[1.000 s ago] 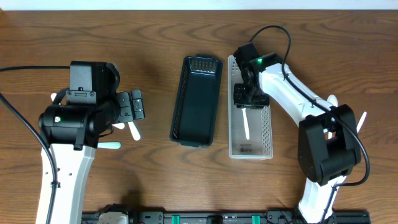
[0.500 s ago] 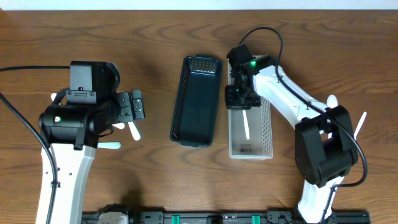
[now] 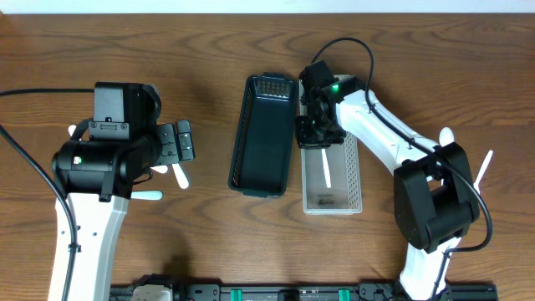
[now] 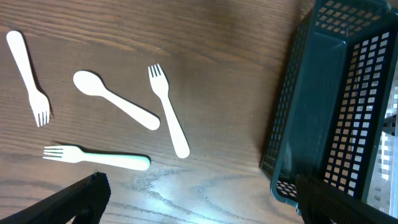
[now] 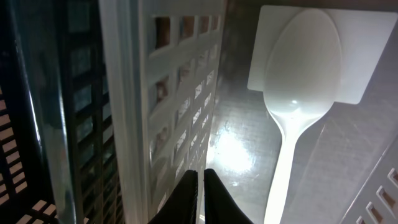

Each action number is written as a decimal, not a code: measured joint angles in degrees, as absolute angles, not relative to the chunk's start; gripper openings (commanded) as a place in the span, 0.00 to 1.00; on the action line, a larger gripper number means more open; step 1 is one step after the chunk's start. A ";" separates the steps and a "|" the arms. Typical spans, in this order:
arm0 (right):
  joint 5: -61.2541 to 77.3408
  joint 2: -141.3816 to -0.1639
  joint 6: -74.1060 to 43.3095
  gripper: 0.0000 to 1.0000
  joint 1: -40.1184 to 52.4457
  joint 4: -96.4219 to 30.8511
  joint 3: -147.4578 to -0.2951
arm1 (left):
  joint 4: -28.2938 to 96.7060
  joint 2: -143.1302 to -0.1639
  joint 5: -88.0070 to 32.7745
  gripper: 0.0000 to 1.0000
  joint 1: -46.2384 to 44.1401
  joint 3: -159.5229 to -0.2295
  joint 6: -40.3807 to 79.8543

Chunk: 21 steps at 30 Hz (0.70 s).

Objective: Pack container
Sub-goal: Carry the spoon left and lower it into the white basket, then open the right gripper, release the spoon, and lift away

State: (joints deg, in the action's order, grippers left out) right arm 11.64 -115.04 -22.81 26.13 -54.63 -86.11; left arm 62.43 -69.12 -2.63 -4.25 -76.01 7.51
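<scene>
Pushing the left wall of the clear bin [image 3: 357,180] from inside, the right gripper [image 3: 316,134] is holding its fingers almost together, near the middle of the worktop [image 3: 209,251] toward its far edge. A white spoon [image 3: 326,169] is lying inside that bin. The black bin [image 3: 251,134] is sitting just beside it. The left gripper [image 3: 182,140] is hovering toward the left edge, fingers spread wide, above three forks [image 4: 168,109] and a loose spoon [image 4: 115,107].
</scene>
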 measured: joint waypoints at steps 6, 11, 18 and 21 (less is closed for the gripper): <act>11.64 -115.04 -21.85 0.11 26.11 -54.08 -86.11 | 62.43 -69.12 -2.63 0.98 -4.25 -76.01 7.49; 10.74 -115.04 -21.63 0.11 25.41 -53.80 -86.24 | 62.43 -69.12 -2.63 0.98 -4.25 -76.01 7.49; 5.45 -115.02 -20.27 0.13 20.62 -60.75 -95.07 | 62.46 -69.34 -2.63 0.98 -4.25 -76.01 7.49; 2.87 -114.04 -19.16 0.14 18.46 -63.31 -100.18 | 62.35 -70.91 -2.63 0.98 -4.25 -76.01 7.49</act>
State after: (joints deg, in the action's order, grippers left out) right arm 2.87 -114.04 -19.16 18.46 -63.31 -100.18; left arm 62.35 -70.91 -2.63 -4.25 -76.01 7.49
